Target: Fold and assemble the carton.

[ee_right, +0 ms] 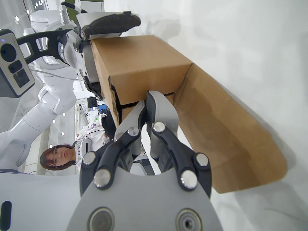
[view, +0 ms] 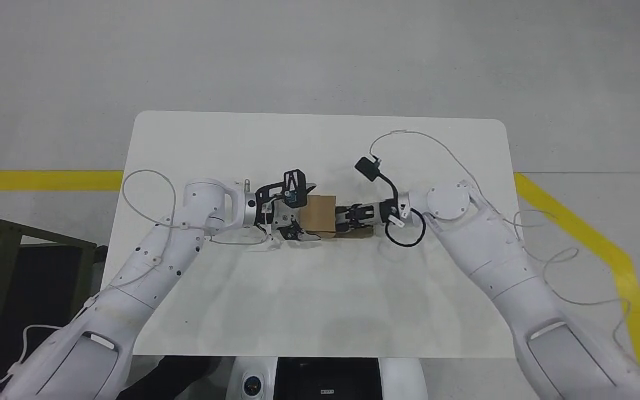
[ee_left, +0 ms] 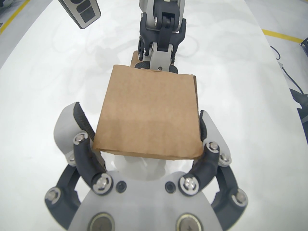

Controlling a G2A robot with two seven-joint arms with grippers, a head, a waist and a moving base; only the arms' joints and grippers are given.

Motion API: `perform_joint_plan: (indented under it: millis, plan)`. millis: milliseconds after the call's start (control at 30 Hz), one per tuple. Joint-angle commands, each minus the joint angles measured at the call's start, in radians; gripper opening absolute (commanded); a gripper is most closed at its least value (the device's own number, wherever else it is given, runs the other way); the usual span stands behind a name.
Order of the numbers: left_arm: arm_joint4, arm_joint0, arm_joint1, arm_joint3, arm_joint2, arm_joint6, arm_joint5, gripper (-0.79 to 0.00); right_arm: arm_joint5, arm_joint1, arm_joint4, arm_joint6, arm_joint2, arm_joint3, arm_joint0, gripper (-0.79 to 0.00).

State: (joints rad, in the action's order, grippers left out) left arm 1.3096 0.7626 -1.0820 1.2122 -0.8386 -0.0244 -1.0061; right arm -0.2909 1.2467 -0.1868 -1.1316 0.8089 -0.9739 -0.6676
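A brown carton [view: 320, 212] is held up above mid-table between both arms. My left gripper [ee_left: 140, 108] is open around the carton [ee_left: 149, 114], with one finger [ee_left: 83, 123] on each of two opposite sides. My right gripper [ee_right: 145, 99] is shut, its tips against the end flaps of the carton [ee_right: 142, 66]. From that end one long flap [ee_right: 228, 135] stays open and sticks out above the table. The top view has the left gripper [view: 298, 218] and right gripper [view: 343, 215] at opposite ends of the box. The left wrist view shows the right gripper [ee_left: 157, 67] at the far edge.
The white table [view: 320, 310] has free surface all round the carton. A thin cable [view: 440, 145] loops over the back right of the table from the right arm. Yellow floor tape [view: 60, 180] runs beside the table.
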Motion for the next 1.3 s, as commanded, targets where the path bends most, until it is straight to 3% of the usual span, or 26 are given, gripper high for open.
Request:
perform_joint_plan:
  millis: [0, 367, 567, 800, 1133, 1267]
  plan:
    - [0.0, 0.0, 0.0, -0.001, -0.001, 0.002, -0.002, 0.0, -0.005, 0.005, -0.008, -0.001, -0.007, 0.007, 0.002, -0.785]
    - [-0.002, 0.001, -0.003, 0.0, -0.003, 0.011, -0.006, 0.0, -0.035, 0.033, -0.045, -0.008, -0.036, 0.053, 0.023, -0.785]
    - [-0.004, 0.003, -0.003, -0.002, -0.003, 0.016, -0.006, 0.0, -0.053, 0.026, -0.046, -0.014, -0.01, 0.063, 0.024, -0.785]
    - [-0.003, 0.007, -0.003, -0.001, -0.009, 0.02, -0.004, 0.0, -0.03, -0.022, -0.001, -0.034, 0.084, -0.024, -0.023, -0.785]
    - [-0.007, 0.01, -0.005, -0.001, -0.016, 0.029, -0.003, 0.0, 0.068, -0.108, 0.091, -0.072, 0.273, -0.277, -0.18, -0.785]
    - [-0.006, 0.012, -0.005, 0.001, -0.02, 0.032, -0.002, 0.0, 0.119, -0.136, 0.138, -0.09, 0.337, -0.36, -0.252, -0.659]
